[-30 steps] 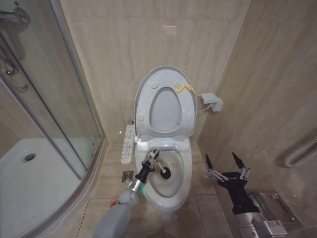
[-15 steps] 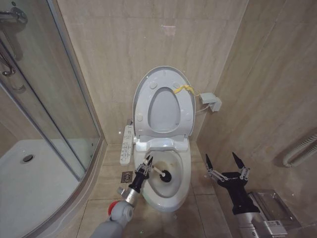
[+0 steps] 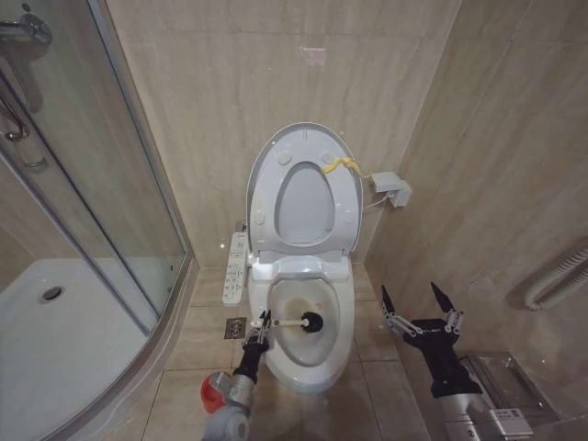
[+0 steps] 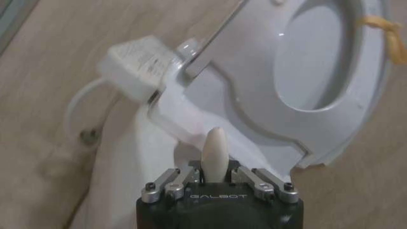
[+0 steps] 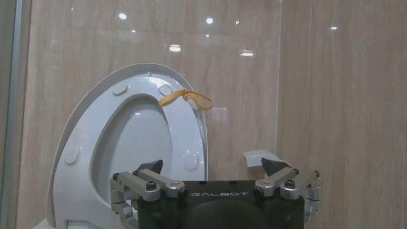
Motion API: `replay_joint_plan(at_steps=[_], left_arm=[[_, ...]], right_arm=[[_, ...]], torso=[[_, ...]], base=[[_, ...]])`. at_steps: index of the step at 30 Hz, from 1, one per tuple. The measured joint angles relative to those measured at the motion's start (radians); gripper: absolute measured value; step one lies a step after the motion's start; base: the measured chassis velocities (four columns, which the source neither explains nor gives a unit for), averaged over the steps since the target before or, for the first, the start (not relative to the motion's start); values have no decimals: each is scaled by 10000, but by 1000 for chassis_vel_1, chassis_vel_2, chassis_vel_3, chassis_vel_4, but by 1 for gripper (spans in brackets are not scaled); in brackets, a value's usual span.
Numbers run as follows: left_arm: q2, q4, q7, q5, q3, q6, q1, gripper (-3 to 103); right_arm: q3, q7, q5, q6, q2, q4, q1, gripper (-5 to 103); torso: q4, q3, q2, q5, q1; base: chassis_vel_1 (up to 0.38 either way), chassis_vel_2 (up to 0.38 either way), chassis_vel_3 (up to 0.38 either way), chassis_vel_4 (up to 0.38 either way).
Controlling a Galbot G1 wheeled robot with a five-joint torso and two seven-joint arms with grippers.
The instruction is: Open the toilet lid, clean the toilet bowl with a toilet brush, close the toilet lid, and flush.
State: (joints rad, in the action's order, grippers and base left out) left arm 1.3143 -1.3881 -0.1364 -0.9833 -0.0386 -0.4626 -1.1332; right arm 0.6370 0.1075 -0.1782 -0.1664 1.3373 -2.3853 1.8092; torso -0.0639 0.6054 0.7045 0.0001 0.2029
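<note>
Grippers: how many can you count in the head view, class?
2. The left gripper holds the toilet brush over the toilet bowl; the right gripper waits beside it, jaws open.

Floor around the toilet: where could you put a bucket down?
Bare tiles lie left of the toilet bowl, between it and the shower tray. The right side is crowded by the open right pincer. The left pincer holds the toilet brush across the bowl, near a red cup.

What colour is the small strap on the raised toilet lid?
Yellow. The strap on the toilet lid shows best in the right wrist view.
</note>
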Motion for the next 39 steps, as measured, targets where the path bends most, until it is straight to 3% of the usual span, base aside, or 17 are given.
replay_joint_plan(at_steps=[4, 11, 15, 17, 20, 23, 24, 27, 28, 31, 34, 37, 39], left_arm=[[379, -230, 156, -884, -55, 80, 184, 22], [714, 170, -146, -1316, 30, 65, 901, 22], [871, 782, -524, -1137, 111, 52, 1238, 22], [930, 1405, -941, -637, 133, -31, 1422, 22], [943, 1749, -1106, -183, 126, -105, 1483, 22], [978, 2451, -1532, 1292, 186, -521, 1636, 22], [978, 2451, -1532, 1292, 186, -521, 1636, 22], [982, 3032, -1932, 3273, 342, -1085, 1813, 22], [982, 3032, -1932, 3273, 342, -1085, 1813, 22], [1071, 3273, -2046, 4965, 573, -1482, 1860, 22], [1201, 3357, -2046, 5433, 691, -1653, 1862, 22], [1274, 3346, -2120, 4942, 665, -1675, 1868, 22], [1357, 3149, -2262, 3283, 461, -1511, 1866, 22]], right_arm=[[0, 0, 0, 0, 0, 0, 0, 100], [0, 0, 0, 0, 0, 0, 0, 100], [0, 0, 0, 0, 0, 0, 0, 100], [0, 0, 0, 0, 0, 0, 0, 100], [0, 0, 0, 0, 0, 0, 0, 100], [1, 0, 0, 0, 0, 0, 0, 100], [1, 0, 0, 0, 0, 0, 0, 100], [0, 0, 0, 0, 0, 0, 0, 100], [0, 0, 0, 0, 0, 0, 0, 100], [0, 0, 0, 0, 0, 0, 0, 100], [0, 0, 0, 0, 0, 0, 0, 100], [0, 0, 0, 0, 0, 0, 0, 100], [0, 0, 0, 0, 0, 0, 0, 100]], torso=[[-1, 0, 0, 0, 0], [0, 0, 0, 2, 1], [0, 0, 0, 1, 1], [-1, 0, 0, 0, 1], [0, 0, 0, -1, 1], [0, 0, 0, -1, 0], [0, 0, 0, -1, 0], [-1, 0, 1, -1, 0], [-1, 0, 1, -1, 0], [-1, 0, 1, 0, 0], [-2, 0, 1, -1, 0], [-3, 0, 0, -1, 0], [-2, 2, 0, -1, 1]], base=[[0, 0, 0, 0], [0, 0, 0, 0], [0, 0, 0, 0], [0, 0, 0, 0], [0, 0, 0, 0], [0, 0, 0, 0], [0, 0, 0, 0], [0, 0, 0, 0], [0, 0, 0, 0], [0, 0, 0, 0], [0, 0, 0, 0], [0, 0, 0, 0], [0, 0, 0, 0]])
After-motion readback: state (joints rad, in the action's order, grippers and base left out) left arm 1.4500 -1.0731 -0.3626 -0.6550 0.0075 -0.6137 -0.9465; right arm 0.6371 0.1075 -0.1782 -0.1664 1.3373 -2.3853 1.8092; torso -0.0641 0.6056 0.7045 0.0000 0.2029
